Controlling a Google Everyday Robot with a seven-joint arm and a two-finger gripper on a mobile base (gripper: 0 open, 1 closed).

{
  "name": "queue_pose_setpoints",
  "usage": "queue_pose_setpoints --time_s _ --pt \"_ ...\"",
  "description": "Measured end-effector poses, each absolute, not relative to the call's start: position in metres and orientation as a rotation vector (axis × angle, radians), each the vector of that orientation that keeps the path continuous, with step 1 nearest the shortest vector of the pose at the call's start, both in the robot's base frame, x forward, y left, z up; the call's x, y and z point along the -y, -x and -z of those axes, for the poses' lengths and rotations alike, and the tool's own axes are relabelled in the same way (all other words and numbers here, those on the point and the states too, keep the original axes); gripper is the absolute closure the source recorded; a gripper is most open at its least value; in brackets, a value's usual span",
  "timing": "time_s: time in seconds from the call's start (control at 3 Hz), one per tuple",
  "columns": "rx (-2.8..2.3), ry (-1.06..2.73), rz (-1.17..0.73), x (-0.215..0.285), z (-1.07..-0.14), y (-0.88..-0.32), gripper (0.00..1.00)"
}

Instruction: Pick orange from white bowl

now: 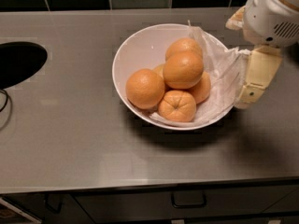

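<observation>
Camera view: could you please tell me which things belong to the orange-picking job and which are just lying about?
Job: orange atop the pile; white bowl; gripper, beside the bowl's right rim.
Lying about: other oranges; crumpled paper; counter; dark counter opening.

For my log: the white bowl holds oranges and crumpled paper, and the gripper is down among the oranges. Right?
No. The camera view shows the gripper outside the white bowl, beside the rim where the crumpled paper overhangs; the orange on top is untouched.
</observation>
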State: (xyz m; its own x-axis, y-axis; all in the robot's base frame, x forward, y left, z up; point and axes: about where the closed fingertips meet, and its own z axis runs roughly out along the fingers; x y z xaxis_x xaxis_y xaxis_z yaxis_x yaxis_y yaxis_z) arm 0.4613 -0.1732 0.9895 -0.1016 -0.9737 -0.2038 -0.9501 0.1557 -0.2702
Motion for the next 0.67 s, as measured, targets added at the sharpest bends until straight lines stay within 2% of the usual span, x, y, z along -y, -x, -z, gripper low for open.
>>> queue_pose_setpoints --time_s 0.67 --pt "-2.016 1.954 0.065 0.136 -0.991 -0.476 0.0"
